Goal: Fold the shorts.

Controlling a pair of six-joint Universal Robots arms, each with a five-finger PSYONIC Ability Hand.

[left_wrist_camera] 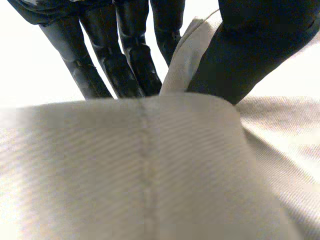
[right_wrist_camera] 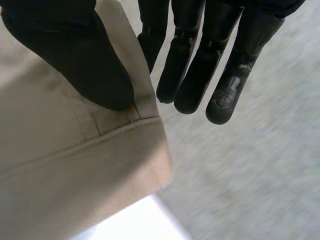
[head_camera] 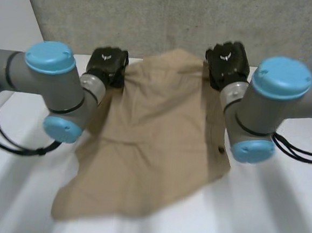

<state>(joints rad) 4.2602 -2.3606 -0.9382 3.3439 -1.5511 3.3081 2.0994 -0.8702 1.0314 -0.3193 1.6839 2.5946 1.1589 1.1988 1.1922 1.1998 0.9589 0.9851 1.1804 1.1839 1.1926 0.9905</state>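
Observation:
The tan shorts (head_camera: pixel 154 143) hang from both hands at the far side of the white table (head_camera: pixel 278 212), their lower part draped toward me over it. My left hand (head_camera: pixel 109 64) pinches the far left corner of the cloth; its thumb (left_wrist_camera: pixel 250 55) presses a strip of the shorts (left_wrist_camera: pixel 150 165) against the fingers (left_wrist_camera: pixel 130 55). My right hand (head_camera: pixel 228 63) holds the far right corner. There its thumb (right_wrist_camera: pixel 75 55) clamps the hemmed edge of the shorts (right_wrist_camera: pixel 85 170) against the fingers (right_wrist_camera: pixel 200 65).
A grey wall (head_camera: pixel 169 15) rises just behind the table's far edge. Both grey arms with light-blue caps (head_camera: pixel 50 57) (head_camera: pixel 283 78) reach forward on either side of the cloth. A small dark button (head_camera: pixel 221 150) sits on the shorts' right edge.

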